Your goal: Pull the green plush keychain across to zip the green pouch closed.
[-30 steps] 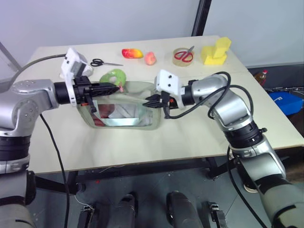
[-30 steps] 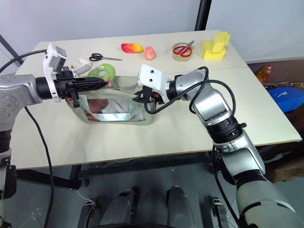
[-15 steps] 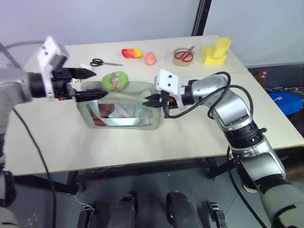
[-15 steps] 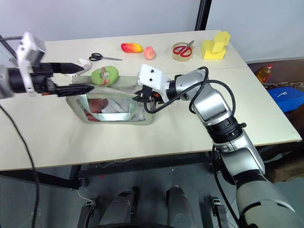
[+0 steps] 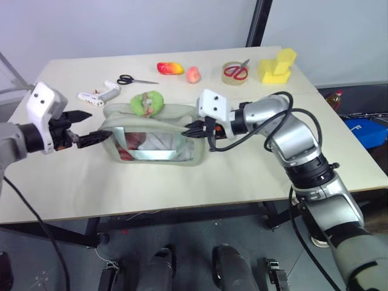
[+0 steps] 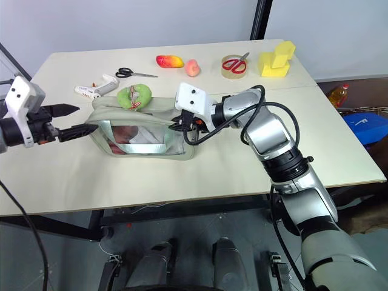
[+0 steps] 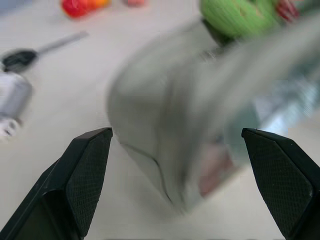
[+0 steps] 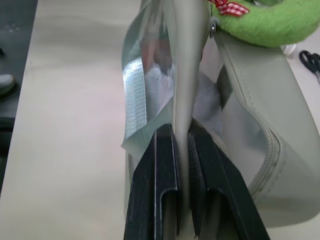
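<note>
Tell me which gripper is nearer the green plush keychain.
Right. The right gripper pinches the pouch's end just past the green plush keychain; the left gripper hangs open off the far end.

Green pouch (image 6: 142, 130) lies mid-table, green plush keychain (image 6: 134, 95) resting on its top far edge. Right gripper (image 6: 177, 123) pinches the pouch's right end. Left gripper (image 6: 76, 120), fingers spread, sits just off the pouch's left end. Scissors (image 6: 134, 73) and toy fruit (image 6: 169, 61) lie behind.
</note>
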